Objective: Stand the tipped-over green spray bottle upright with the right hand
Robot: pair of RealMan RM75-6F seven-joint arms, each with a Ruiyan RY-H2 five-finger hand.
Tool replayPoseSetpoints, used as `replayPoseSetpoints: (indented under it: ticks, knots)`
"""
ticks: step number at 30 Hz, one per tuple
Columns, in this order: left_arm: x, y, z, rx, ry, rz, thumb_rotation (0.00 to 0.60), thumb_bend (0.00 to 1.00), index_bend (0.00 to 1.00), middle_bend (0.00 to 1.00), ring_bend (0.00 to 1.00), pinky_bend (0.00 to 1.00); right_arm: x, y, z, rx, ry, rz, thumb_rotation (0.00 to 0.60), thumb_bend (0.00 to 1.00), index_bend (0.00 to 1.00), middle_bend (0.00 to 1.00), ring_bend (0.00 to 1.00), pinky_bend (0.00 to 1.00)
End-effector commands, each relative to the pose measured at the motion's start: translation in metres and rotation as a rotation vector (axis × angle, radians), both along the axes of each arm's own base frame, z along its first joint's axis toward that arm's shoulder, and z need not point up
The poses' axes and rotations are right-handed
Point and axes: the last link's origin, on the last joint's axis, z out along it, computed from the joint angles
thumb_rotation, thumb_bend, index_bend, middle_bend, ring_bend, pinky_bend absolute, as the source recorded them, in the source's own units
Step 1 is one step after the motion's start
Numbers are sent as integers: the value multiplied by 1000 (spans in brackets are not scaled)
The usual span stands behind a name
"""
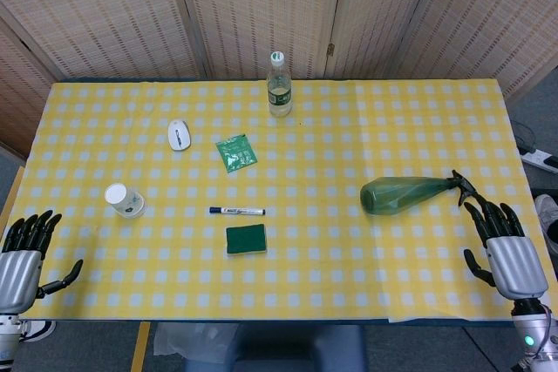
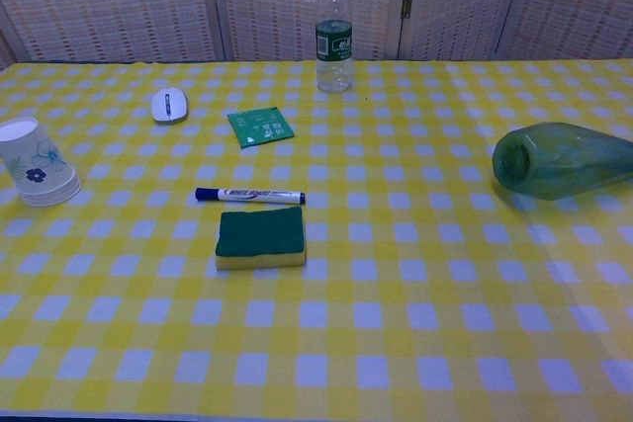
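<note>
The green spray bottle [image 1: 410,193] lies on its side at the right of the yellow checked table [image 1: 349,285], base pointing left and black nozzle pointing right. The chest view shows its body [image 2: 564,160] cut off by the right edge. My right hand [image 1: 507,246] hovers over the table's front right corner, fingers spread and holding nothing, its fingertips a short way below and right of the nozzle. My left hand [image 1: 24,254] hovers over the front left corner, also spread and holding nothing. Neither hand shows in the chest view.
A clear water bottle [image 1: 279,84] stands at the back centre. A white mouse [image 1: 179,134], green packet [image 1: 236,152], upside-down paper cup [image 1: 125,200], marker pen [image 1: 236,211] and green sponge [image 1: 246,239] are spread across the left and middle.
</note>
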Motion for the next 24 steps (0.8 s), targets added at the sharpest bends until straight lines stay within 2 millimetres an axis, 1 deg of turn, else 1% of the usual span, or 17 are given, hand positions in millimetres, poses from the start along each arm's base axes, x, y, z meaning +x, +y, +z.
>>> replayPoseSetpoints:
  ticks: [1, 6, 9, 12, 13, 15, 20, 22, 24]
  knots:
    - [-1, 1, 0, 0, 0, 6, 170, 337, 0, 82, 26, 0, -1, -1, 0, 5, 2, -8, 600, 450, 0, 1, 65, 0]
    - [0, 3, -1, -10, -14, 3, 170, 337, 0, 83, 25, 0, -3, -2, 0, 3, 1, -19, 600, 449, 0, 0, 65, 0]
    - [0, 4, 0, -8, -35, -5, 172, 337, 0, 83, 26, 0, -6, -6, 0, 63, -1, -51, 600, 449, 0, 4, 66, 0]
    - [-2, 6, -1, -32, -37, -9, 171, 337, 0, 83, 26, 0, -4, -17, 6, 149, 12, -60, 600, 450, 0, 53, 94, 0]
    - [-3, 6, -1, -42, -40, -7, 170, 337, 0, 83, 26, 0, -5, -20, 8, 170, 17, -67, 600, 450, 0, 86, 114, 0]
    - [-3, 7, 1, -46, -51, -5, 171, 337, 0, 89, 33, 0, -12, -26, 11, 218, 10, -108, 600, 450, 0, 115, 146, 0]
    - [2, 2, 5, -30, -69, -36, 171, 337, 0, 102, 45, 0, -32, -45, 17, 299, -184, -262, 600, 450, 0, 136, 203, 0]
    - [2, 1, 5, -32, -70, -41, 167, 338, 0, 107, 47, 0, -36, -49, 21, 322, -255, -296, 600, 450, 0, 166, 227, 12]
    - [1, 1, 5, -34, -71, -38, 167, 337, 0, 115, 51, 0, -41, -54, 26, 341, -290, -326, 600, 450, 0, 200, 248, 31]
